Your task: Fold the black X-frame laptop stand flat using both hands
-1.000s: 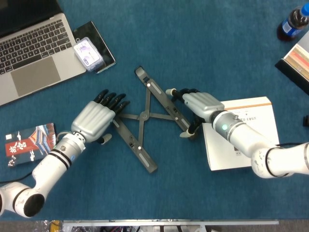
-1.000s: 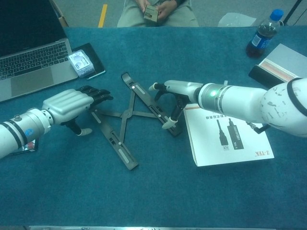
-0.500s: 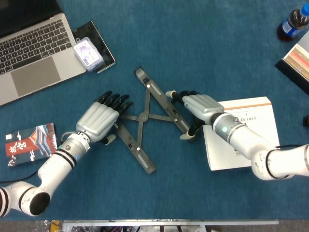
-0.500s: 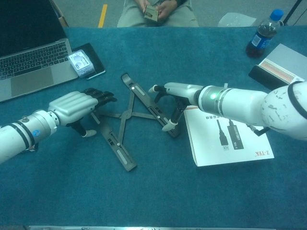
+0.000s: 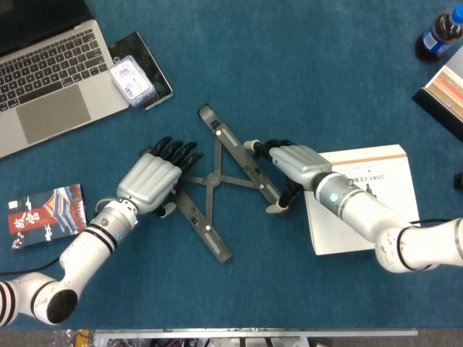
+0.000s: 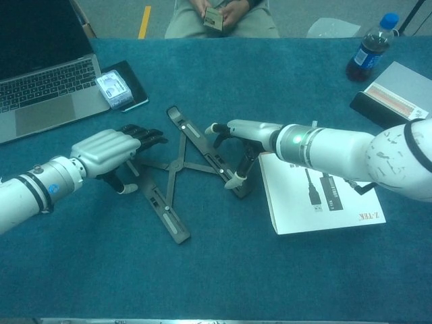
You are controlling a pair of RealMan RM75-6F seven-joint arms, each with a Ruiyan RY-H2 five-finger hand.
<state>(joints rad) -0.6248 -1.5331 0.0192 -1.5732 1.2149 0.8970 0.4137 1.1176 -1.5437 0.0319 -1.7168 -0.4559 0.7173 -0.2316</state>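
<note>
The black X-frame laptop stand lies partly spread on the blue table mat, seen also in the chest view. My left hand lies flat against the upper end of its left bar, fingers stretched out together and the thumb beside the bar. In the chest view the left hand holds nothing. My right hand arches over the right bar, with its fingers on the right side and its thumb near the bar's lower end. The chest view shows the right hand open at that bar.
A laptop and a black pad carrying a small case sit at the back left. A booklet lies near my left forearm. A white box sits under my right forearm. A bottle and a book stand far right.
Both hands have pressed inward and the stand's two bars now lie closer together. The whole stand has slid slightly to the left with the right hand.
</note>
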